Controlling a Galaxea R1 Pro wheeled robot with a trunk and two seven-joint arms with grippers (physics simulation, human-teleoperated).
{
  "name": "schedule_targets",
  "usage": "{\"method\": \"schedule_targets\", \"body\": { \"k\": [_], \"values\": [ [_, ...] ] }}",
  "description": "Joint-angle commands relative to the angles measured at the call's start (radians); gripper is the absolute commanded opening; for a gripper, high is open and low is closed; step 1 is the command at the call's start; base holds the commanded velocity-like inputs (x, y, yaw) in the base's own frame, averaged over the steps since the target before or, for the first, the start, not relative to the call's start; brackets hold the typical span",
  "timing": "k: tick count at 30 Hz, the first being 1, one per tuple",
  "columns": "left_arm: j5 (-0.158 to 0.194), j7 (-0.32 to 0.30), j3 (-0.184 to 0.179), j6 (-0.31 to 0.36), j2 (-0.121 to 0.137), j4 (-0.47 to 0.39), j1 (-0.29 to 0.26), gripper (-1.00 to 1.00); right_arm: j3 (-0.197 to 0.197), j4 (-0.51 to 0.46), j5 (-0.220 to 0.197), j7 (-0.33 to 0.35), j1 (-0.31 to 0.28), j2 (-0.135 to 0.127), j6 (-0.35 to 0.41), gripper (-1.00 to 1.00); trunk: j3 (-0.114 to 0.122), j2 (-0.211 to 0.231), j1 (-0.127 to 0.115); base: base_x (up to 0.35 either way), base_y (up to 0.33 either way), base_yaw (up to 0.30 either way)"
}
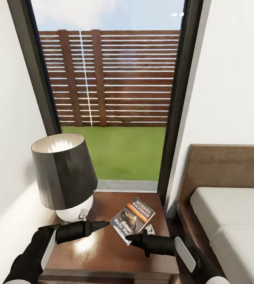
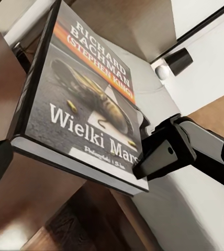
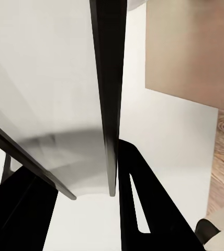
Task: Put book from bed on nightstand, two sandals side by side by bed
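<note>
Both arms are glossy black with white panels along the forearms. The left gripper tapers to a dark, pointed tip at about three o'clock from its wrist. The right gripper is black too, a rounded barrel narrowing to angular fingers with a small round screw.

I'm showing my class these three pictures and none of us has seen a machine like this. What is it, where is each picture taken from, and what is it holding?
It is a simulated two-armed robot. The head camera looks down at a nightstand with a lamp, beside a bed. The other two pictures come from cameras at each wrist. The right gripper pinches a book by its edge, above the nightstand; whether it touches the top is unclear. The left gripper points at it.
</note>
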Motion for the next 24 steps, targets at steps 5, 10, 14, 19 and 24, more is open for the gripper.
{"method": "schedule_targets", "body": {
  "k": [5,10,14,19,24],
  "values": [
    [0.002,-0.002,0.000,0.010,0.000,0.000,0.000,1.00,0.002,0.000,0.000,0.005,0.000,-0.001,0.002,-1.00,-0.001,0.000,0.000,0.000,0.000,0.000],
    [0.002,-0.002,0.000,0.010,0.000,0.000,0.000,1.00,0.002,0.000,0.002,0.005,0.000,-0.001,0.002,-1.00,-0.001,0.000,0.000,0.000,0.000,0.000],
    [0.003,-0.002,0.000,0.010,0.000,0.000,0.000,1.00,0.002,0.000,0.002,0.005,0.000,-0.001,0.002,-1.00,-0.014,-0.028,0.015,0.000,0.000,0.000],
    [0.004,-0.002,0.000,0.010,0.000,0.000,0.000,1.00,0.002,0.000,0.002,0.004,0.000,0.000,0.001,-1.00,-0.029,-0.063,0.034,0.000,0.000,0.000],
    [0.004,-0.002,0.000,0.010,0.000,0.000,0.000,1.00,0.002,0.000,0.002,0.002,0.000,0.001,0.000,-1.00,-0.045,-0.098,0.053,0.000,0.000,0.000]
  ]
}}
